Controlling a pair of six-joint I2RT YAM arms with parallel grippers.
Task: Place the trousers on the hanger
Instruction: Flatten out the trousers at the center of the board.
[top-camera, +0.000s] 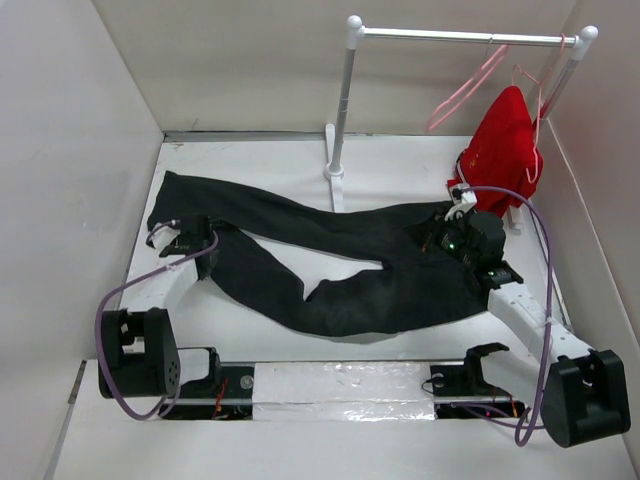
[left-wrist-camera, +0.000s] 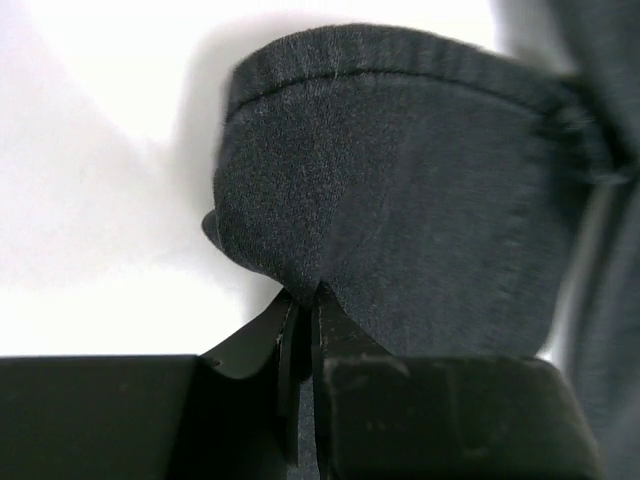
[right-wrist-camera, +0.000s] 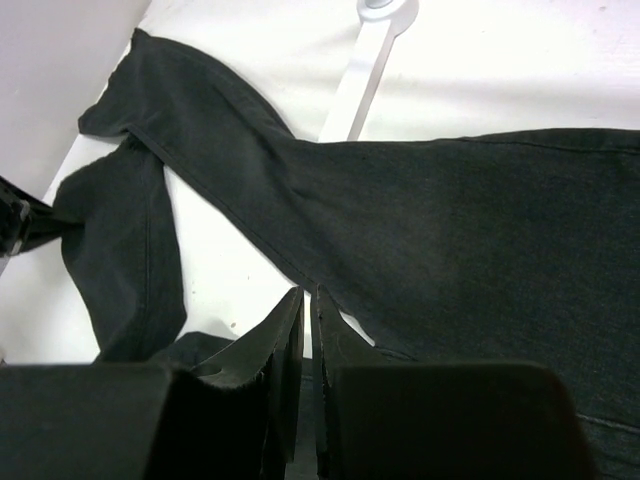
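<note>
My left gripper (left-wrist-camera: 305, 300) pinched a leg hem of the long black fabric trousers (top-camera: 360, 270) lying on the white table (top-camera: 250, 170). My right gripper (right-wrist-camera: 308, 298) was pressed together near the waist, holding nothing. I judged lifting wanted both layers caught.

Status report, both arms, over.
Left gripper shut on the trousers, leg hem. Right gripper shut, empty, near their waist end. The hanger bare on the rail, red garment beside it. Nothing over the trousers.

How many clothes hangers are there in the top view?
2. One pale-pink hanger hangs empty on the rail, left of the red garment; the second hanger carries that garment at the rail's right end. Another could hide behind the garment.
</note>
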